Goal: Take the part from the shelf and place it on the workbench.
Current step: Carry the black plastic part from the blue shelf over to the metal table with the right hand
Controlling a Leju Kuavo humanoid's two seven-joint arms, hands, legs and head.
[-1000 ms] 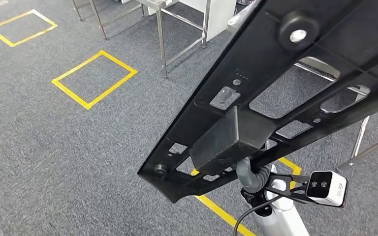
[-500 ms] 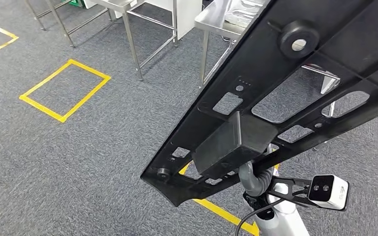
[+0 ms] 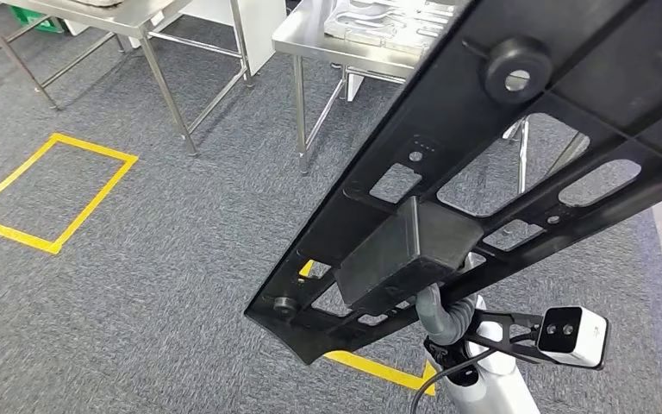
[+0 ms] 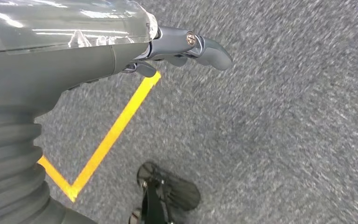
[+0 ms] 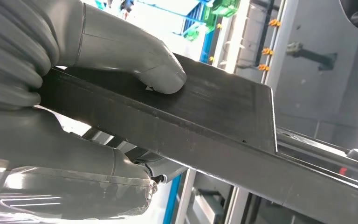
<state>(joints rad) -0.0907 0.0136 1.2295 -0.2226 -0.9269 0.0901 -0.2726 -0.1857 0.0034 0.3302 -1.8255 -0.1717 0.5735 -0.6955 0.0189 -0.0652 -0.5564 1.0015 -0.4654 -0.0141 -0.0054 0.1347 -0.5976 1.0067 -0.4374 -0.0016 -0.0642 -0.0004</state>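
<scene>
Black moulded plastic identifies the part (image 3: pixel 517 164): a long, flat frame with cut-out windows, a round boss and a box-shaped block on its underside. It is already off the shelf and carried in the air, slanting across the head view above the grey carpet (image 3: pixel 138 285).

The right robot hand (image 5: pixel 74 116) holds the part. In the right wrist view the thumb presses on the flat face of the block while the fingers wrap beneath it, so the grip clamps the block from both sides. In the head view the same hand (image 3: pixel 440 310) sits under the block.

The left robot hand (image 4: pixel 182 46) hangs over the carpet near a yellow floor marking (image 4: pixel 107 140). It holds nothing; its fingers are extended and only slightly curled.

Task status: pick-up is complete. Placement is not yet done. The metal surface (image 3: pixel 353 39), standing on thin legs, lies ahead and well apart from the part. Judged from this, the remaining steps are the approach, lowering the part onto the surface, and release.
</scene>
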